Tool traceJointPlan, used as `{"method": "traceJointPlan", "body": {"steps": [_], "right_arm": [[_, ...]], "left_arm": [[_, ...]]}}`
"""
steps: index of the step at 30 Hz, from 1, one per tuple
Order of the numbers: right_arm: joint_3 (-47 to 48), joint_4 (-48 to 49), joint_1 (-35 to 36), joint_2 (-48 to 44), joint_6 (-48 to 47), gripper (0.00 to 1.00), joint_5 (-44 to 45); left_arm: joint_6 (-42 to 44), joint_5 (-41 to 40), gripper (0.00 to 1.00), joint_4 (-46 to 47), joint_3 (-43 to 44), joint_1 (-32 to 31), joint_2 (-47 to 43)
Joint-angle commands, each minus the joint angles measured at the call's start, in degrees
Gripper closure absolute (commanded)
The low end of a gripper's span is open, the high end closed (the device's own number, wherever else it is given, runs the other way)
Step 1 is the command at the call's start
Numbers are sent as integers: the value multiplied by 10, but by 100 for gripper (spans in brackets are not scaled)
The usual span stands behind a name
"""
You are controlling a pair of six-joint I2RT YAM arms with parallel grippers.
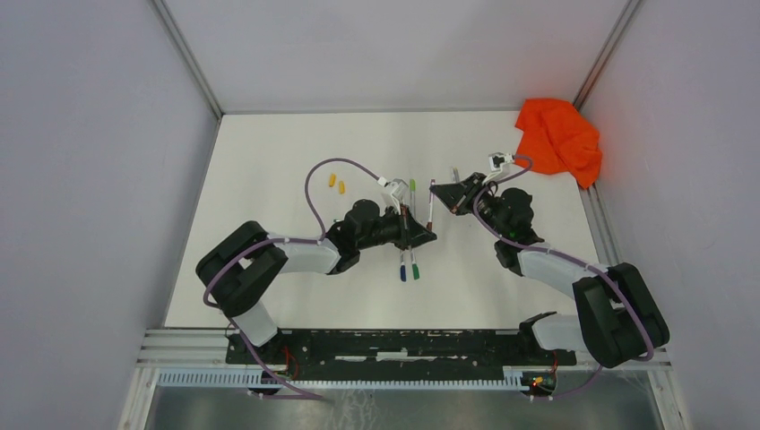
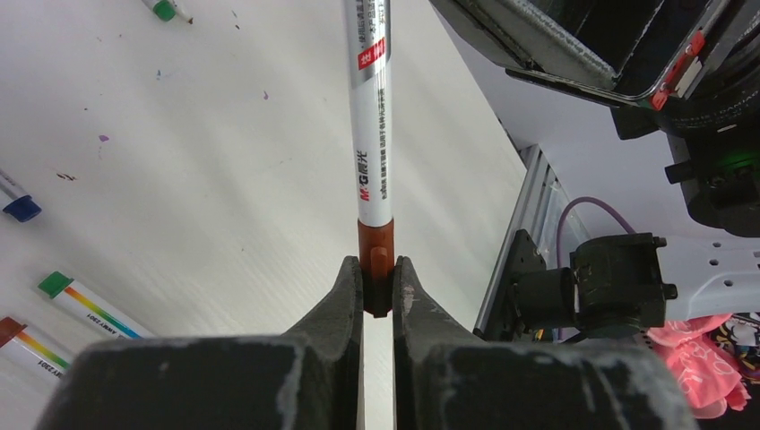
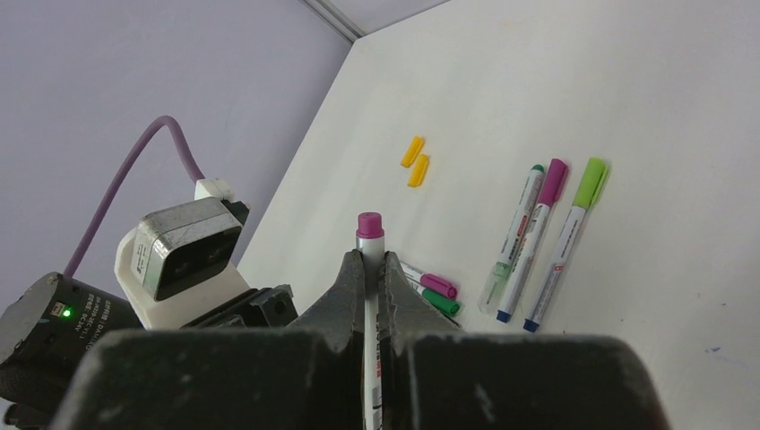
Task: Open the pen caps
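Hovering over the white table [image 1: 269, 179], the left gripper [image 2: 377, 269] pinches shut on a white pen's [image 2: 374, 134] dark red cap [image 2: 375, 240]; right gripper [image 3: 371, 262] clamps a barrel [image 3: 368, 244] behind its magenta cap [image 3: 369, 224]; two yellow caps [image 3: 418, 170] lie far left.

The left gripper [image 2: 377, 279] pinches a brown-red cap [image 2: 375, 244] low in the middle. The cap sits on a white pen [image 2: 374, 134] pointing straight up. More pens [image 2: 79, 302] lie at the left edge.

Left black-and-white arm [image 1: 296, 255] and right black-and-white arm [image 1: 557, 264] folded inward, left black gripper [image 2: 377, 285] clamped narrowly, right black gripper [image 3: 372, 269] clamped tight
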Motion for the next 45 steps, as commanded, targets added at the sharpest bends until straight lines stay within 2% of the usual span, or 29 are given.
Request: {"method": "traceJointPlan", "body": {"steps": [1,6,10,12,15,19,25,28,30,31,39,45], "right_arm": [[-9,25,-4,-13,-9,100,-16],[-4,-6,-4,-18,-56,99,-41],[10,-56,-4,-28,-105,81,-60],[15,-74,-4,-31,-120,76,-63],[18,-89,-4,-34,-137,72,-67],[12,-94,-4,-33,-145,70,-70],[18,-105,-3,-29,-156,74,-71],[21,-109,-1,-24,-156,86,-71],[26,-115,0,-18,-161,98,-70],[29,-120,1,-16,-167,100,-69],[74,-140,-7,-15,-214,100,8],[103,-69,-59,9,-153,100,7]], "left_arm": [[10,3,98,0,17,-4,-18],[30,11,98,-18,15,-4,-36],[51,18,98,-49,20,-5,-49],[56,22,98,-61,25,-5,-52],[56,24,98,-67,29,-5,-51],[55,28,98,-71,38,-4,-48],[51,26,98,-80,48,-5,-39],[48,22,98,-89,55,-5,-34],[46,11,98,-101,63,-4,-31],[44,0,98,-109,64,-4,-32],[52,-68,98,-183,60,-4,-43],[68,-66,98,-158,8,-4,-67]]}}
